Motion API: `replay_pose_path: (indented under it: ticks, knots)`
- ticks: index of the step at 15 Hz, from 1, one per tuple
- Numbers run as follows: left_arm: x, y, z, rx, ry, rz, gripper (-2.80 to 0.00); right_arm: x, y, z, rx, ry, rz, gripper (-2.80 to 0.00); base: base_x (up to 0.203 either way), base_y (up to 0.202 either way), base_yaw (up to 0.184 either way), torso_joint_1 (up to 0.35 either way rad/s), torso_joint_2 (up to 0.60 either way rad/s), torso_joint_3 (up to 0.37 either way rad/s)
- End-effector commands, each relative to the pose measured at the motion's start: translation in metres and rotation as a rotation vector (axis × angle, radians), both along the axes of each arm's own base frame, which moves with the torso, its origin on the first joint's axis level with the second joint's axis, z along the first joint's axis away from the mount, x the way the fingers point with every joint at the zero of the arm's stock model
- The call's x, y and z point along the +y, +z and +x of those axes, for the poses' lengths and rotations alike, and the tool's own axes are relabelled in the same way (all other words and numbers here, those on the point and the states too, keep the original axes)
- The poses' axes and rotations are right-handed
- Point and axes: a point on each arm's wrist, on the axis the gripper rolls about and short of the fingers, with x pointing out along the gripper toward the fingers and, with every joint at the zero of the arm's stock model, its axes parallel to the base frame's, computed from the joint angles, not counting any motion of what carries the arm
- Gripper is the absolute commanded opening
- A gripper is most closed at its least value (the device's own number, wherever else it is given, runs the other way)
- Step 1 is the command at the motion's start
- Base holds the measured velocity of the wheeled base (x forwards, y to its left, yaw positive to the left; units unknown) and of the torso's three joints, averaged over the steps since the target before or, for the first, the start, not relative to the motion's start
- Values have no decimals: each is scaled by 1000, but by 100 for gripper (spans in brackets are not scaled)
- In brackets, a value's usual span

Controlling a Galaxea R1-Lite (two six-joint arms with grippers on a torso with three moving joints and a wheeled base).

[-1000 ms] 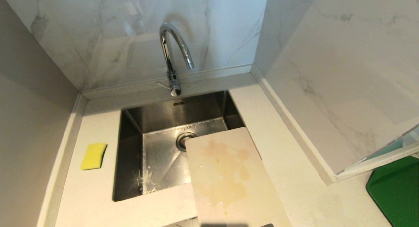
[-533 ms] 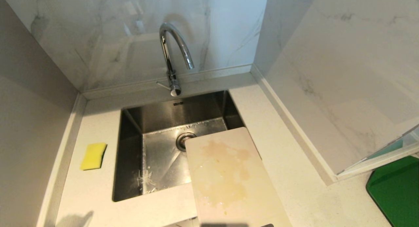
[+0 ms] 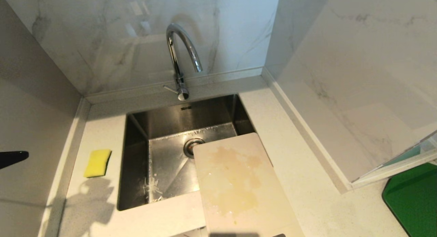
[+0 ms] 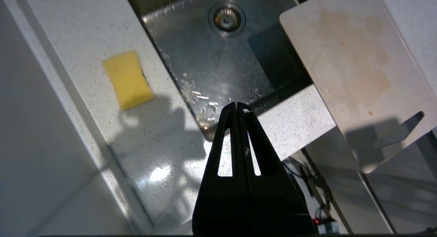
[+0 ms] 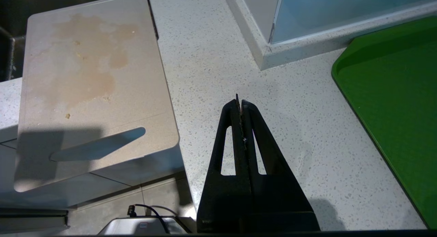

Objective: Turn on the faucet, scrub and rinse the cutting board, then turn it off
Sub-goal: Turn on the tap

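Opening step, faucet (image 3: pixel 180 59) not yet on, no water running into the steel sink (image 3: pixel 136 162); stained cutting board (image 3: pixel 239 182) lying across the sink's right front corner, handle end overhanging the desk (image 3: pixel 307 162) edge. Left end effector (image 4: pixel 237 109) pressed together and empty, above the front of the desk near the yellow sponge (image 3: pixel 98 163). Right end effector (image 5: pixel 240 105) likewise together, empty, parked right of the board. Next, likely a reach to the thin side lever (image 3: pixel 169 88)

Left end effector (image 4: pixel 237 107), right end effector (image 5: pixel 241 103): black tapered fingers, triangular cutouts, white specks.
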Motion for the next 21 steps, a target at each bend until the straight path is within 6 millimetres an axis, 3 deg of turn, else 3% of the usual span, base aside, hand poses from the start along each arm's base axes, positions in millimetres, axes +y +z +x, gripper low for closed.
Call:
replay_pose_path:
  ticks: [1,6,14,17,21]
  knots:
    - [0,1,52,127,-6,-16,-280,0,0,0,0,-1,0,-280,0,0,0,0,0,0]
    - [-25,-8,124,245,-75,-65,-280,0,0,0,0,-1,0,-280,0,0,0,0,0,0]
    - [-53,-6,218,203,-47,-117,-280,0,0,0,0,0,0,-280,0,0,0,0,0,0]
    - [-57,15,243,114,3,-139,-280,0,0,0,0,-1,0,-280,0,0,0,0,0,0]
    - [-64,3,279,126,28,-177,-280,0,0,0,0,-1,0,-280,0,0,0,0,0,0]
